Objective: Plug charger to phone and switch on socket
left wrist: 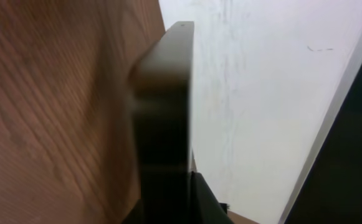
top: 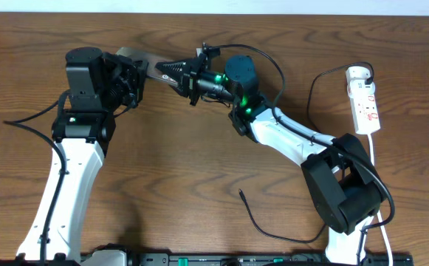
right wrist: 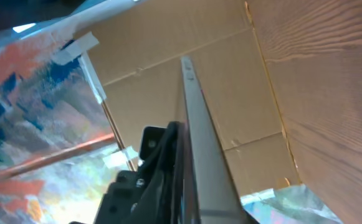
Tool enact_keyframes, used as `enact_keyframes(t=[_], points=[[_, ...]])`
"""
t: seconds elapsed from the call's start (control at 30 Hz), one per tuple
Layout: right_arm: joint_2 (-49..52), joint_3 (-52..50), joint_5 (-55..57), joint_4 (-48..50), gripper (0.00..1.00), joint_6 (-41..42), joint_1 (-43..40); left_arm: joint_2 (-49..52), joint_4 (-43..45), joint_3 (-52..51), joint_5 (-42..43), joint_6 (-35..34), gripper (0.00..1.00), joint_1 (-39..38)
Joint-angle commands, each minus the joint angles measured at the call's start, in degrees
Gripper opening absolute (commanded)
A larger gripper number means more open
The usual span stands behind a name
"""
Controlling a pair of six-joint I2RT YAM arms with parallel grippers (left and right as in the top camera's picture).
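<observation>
The phone (top: 147,64) is held off the table at the back, between the two grippers. My left gripper (top: 135,72) is shut on its left end; in the left wrist view the phone (left wrist: 168,93) rises edge-on out of the jaws (left wrist: 174,202). My right gripper (top: 172,70) is at the phone's right end. In the right wrist view one dark finger (right wrist: 162,168) lies against the phone (right wrist: 199,143), and the other finger is hidden. The charger's black tip (top: 241,194) lies loose on the table, its cable (top: 273,233) curling away. The white socket (top: 365,100) lies at the far right.
The socket's white cord (top: 380,192) runs down the right side past the right arm's base (top: 347,192). A thin black cable (top: 311,92) arcs from the socket's top end toward the right arm. The left arm's base stands at the lower left.
</observation>
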Motion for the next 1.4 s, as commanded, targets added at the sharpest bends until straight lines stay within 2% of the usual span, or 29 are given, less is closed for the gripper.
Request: enact_keyframes(t=[0.0, 0.1, 0.33, 0.43, 0.5, 0.53, 0.57, 0.6, 0.63, 0.97, 1.17, 1.37], points=[[-0.2, 0.7, -1.9, 0.8, 0.15, -2.8, 1.1, 0.3, 0.0, 0.7, -0.2, 2.1, 0.07, -0.2], [-0.2, 0.7, -1.9, 0.8, 0.16, -2.8, 1.1, 0.3, 0.0, 0.7, -0.2, 2.1, 0.07, -0.2], [-0.2, 0.7, -1.9, 0.8, 0.28, -2.8, 1.1, 0.3, 0.0, 0.7, -0.2, 2.5, 0.07, -0.1], [-0.2, 0.7, -1.9, 0.8, 0.30, -2.8, 1.1, 0.3, 0.0, 0.7, -0.2, 2.7, 0.07, -0.1], [-0.2, 0.7, -1.9, 0.8, 0.42, -2.8, 1.1, 0.3, 0.0, 0.7, -0.2, 2.7, 0.07, 0.0], [-0.2, 0.7, -1.9, 0.8, 0.64, -2.8, 1.1, 0.3, 0.0, 0.7, -0.2, 2.9, 0.07, 0.0], [-0.2, 0.7, -1.9, 0.8, 0.76, -2.8, 1.1, 0.3, 0.0, 0.7, -0.2, 2.9, 0.07, 0.0], [-0.2, 0.7, -1.9, 0.8, 0.93, -2.8, 1.0, 0.3, 0.0, 0.7, -0.2, 2.9, 0.07, 0.0], [-0.2, 0.7, -1.9, 0.8, 0.99, -2.9, 1.0, 0.3, 0.0, 0.7, -0.2, 3.1, 0.07, 0.0], [-0.2, 0.7, -1.9, 0.2, 0.99, -9.0, -0.7, 0.3, 0.2, 0.7, 3.1, 5.5, 0.07, 5.0], [-0.2, 0.7, -2.8, -4.3, 0.99, -17.4, -2.6, 0.3, 0.2, 0.7, 12.4, 8.4, 0.07, 11.3], [-0.2, 0.7, -5.1, -13.2, 0.99, -30.7, -5.4, 0.3, 2.3, 0.7, 25.2, 12.3, 0.07, 17.7]])
